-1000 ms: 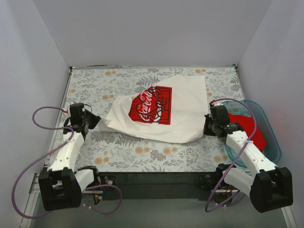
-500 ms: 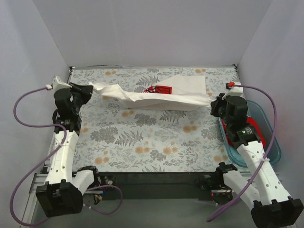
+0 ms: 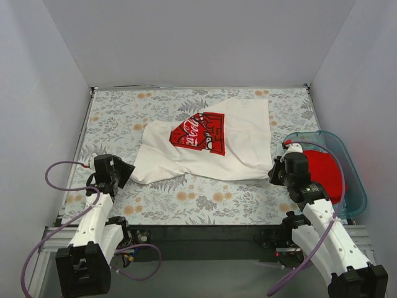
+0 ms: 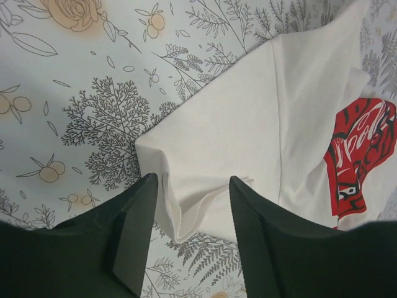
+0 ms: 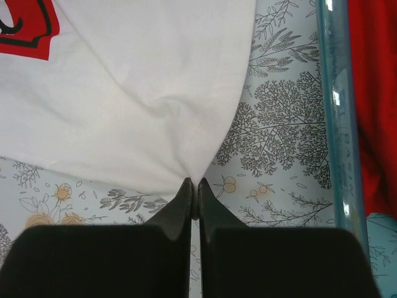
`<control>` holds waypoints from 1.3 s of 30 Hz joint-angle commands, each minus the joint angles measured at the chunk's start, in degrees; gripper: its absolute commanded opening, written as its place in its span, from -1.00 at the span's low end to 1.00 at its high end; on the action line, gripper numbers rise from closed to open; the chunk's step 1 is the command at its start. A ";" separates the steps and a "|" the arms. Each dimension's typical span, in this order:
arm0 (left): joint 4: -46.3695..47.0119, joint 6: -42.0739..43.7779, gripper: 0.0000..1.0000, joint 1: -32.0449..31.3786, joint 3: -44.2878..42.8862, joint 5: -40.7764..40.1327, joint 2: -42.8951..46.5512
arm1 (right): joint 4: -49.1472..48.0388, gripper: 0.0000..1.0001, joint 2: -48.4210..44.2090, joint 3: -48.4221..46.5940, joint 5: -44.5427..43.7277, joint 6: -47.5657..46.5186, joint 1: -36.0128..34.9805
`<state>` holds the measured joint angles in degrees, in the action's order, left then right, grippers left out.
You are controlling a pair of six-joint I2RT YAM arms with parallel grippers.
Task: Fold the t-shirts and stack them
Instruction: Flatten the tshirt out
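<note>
Left pincer [image 4: 193,186] jaws apart; white tee [image 4: 248,112] corner (edge folded under) lies between tips, ungripped. Red print [image 4: 360,155] ahead-right. Floral table [image 4: 80,105] ahead-left.

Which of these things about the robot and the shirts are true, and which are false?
1. The white t-shirt lies spread on the table with its red print facing up. True.
2. The red t-shirt is stacked on top of the white one. False: it sits in the blue tub on the right.
3. The left gripper is open, with a bit of the white shirt's edge between its jaws. True.
4. The right gripper is wide open. False: it is shut, pinching a corner of the white t-shirt.
</note>
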<state>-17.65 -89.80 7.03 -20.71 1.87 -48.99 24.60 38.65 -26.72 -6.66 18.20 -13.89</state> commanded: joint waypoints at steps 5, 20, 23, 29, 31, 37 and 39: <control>-10.11 7.70 0.32 0.35 -7.94 -6.70 -1.36 | -0.69 -0.97 1.07 -1.58 3.67 1.14 0.09; -16.44 10.08 0.33 0.18 -15.41 -1.96 -17.44 | -1.05 -0.97 0.28 -1.05 6.04 0.79 0.18; -18.55 9.99 0.30 0.18 -18.04 -1.96 -20.95 | -1.13 -0.97 -0.07 -1.05 6.04 0.26 0.18; -23.39 10.17 0.22 -1.14 -23.32 -3.53 -27.02 | -1.40 -0.97 -0.77 -0.88 6.04 -0.35 0.09; -24.71 10.08 0.20 -1.58 -24.63 -4.24 -28.17 | -1.66 -0.97 -1.21 -0.53 6.22 -0.62 0.09; -26.38 8.85 0.07 -3.68 -27.01 -6.09 -31.60 | -2.71 -0.97 -2.09 0.27 7.87 -1.06 0.09; -26.73 8.24 0.06 -4.30 -28.15 -6.96 -32.30 | -2.98 -0.97 -2.00 0.27 8.41 -1.15 0.09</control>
<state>-42.37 -80.71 3.79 -46.15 -2.90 -81.03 23.86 37.21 -26.55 -0.32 17.80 -13.89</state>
